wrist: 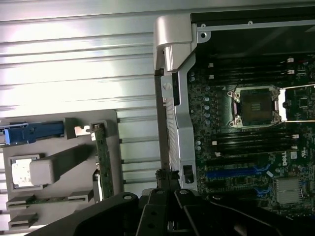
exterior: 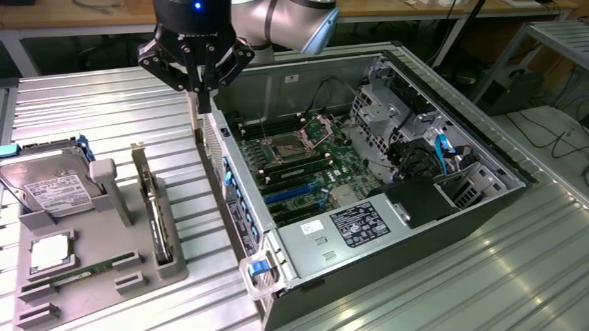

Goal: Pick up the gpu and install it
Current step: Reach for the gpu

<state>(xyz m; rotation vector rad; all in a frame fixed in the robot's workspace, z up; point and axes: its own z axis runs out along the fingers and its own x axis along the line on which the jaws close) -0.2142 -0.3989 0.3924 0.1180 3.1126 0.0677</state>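
Standing on its long edge in a slot of the grey holder tray [exterior: 109, 231], the gpu [exterior: 154, 207] hadn't been picked up yet. From the wrist view the gpu [wrist: 104, 162] was basically a thin strip seen edge-on, with its silver bracket at the end nearest the blue drive caddy [wrist: 30, 132].

My read on handling: it's light and stiff, but a bare board, so fragile around the components and the connector edge. I'd take it by the upper edge near the middle, pinching across its thickness, and keep off the cooler. The faces looked uneven, so a shallow pinch could slip or let it tilt.

The gripper [exterior: 201, 96] was clenched shut with nothing in it, hanging over the rear edge of the open computer case [exterior: 387, 283], near the tray but apart from the card. The wrist view had the gripper [wrist: 166, 184] right over that silver rear frame.

Next to the card in the tray sat a hard drive [exterior: 46, 183], a CPU [exterior: 51, 252] and a memory stick [exterior: 83, 270].

As for writing, the drive had a white label and there was a black sticker [exterior: 363, 224] inside the case, both too small for me to read. On the motherboard [wrist: 246, 147] I thought I saw Dell lettering, wouldn't swear to it.
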